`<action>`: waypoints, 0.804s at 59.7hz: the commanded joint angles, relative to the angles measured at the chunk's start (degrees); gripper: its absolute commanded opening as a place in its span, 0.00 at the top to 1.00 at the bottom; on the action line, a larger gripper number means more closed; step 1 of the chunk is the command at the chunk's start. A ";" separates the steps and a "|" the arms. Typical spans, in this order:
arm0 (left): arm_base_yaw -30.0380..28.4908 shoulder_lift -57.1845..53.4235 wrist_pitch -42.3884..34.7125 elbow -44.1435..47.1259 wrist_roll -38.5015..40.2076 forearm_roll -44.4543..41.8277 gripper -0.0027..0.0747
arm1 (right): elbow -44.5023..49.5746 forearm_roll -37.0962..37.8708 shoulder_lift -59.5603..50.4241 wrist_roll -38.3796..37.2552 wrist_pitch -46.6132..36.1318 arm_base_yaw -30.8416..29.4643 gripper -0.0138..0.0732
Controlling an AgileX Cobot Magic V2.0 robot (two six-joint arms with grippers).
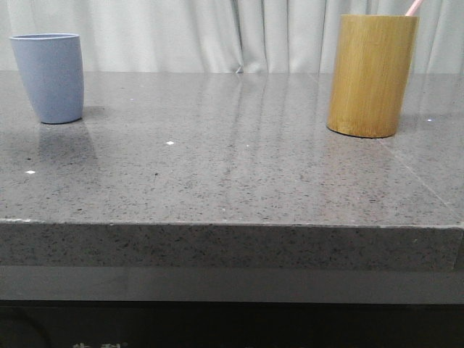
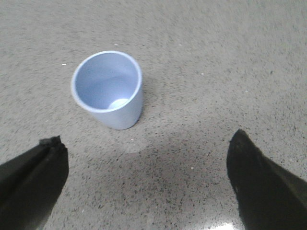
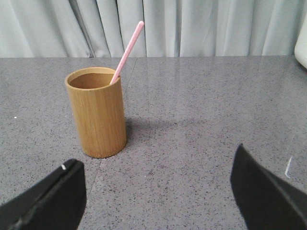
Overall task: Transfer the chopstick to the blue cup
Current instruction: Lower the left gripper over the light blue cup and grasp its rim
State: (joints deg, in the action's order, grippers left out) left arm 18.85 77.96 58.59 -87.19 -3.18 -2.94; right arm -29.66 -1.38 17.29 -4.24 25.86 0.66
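with both grippers spread wide and empty, the right gripper [image 3: 153, 191] should pinch the thin pale pink chopstick [image 3: 127, 51], leaning in the tall yellow-brown bamboo holder [image 3: 97, 115], high and lift straight before crossing to the empty periwinkle-blue cup [image 2: 109, 88] beneath the left gripper [image 2: 146, 184].

bare tabletop [image 1: 232, 167] btwn blue cup [image 1: 49, 77], bamboo holder [image 1: 370, 76]

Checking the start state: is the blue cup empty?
Empty: the left wrist view looks into the blue cup, showing its bare bottom.
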 commanded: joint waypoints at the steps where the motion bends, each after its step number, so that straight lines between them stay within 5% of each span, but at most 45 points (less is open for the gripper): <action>1: 1.22 3.45 1.15 -6.59 -0.37 -1.69 0.13 | -1.93 0.20 0.92 0.28 -4.26 -0.36 0.12; 14: 1.22 13.99 9.81 -15.92 -0.37 -3.68 0.13 | -1.93 0.20 0.92 0.28 -4.26 -0.36 0.12; 48: 1.01 25.57 2.80 -20.91 -0.37 -8.81 0.14 | -1.93 0.20 0.92 0.28 -4.26 -0.36 0.12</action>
State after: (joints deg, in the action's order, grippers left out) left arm 19.74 104.81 64.63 -105.80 -3.54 -9.72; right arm -29.66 -1.38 17.29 -4.24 25.86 0.66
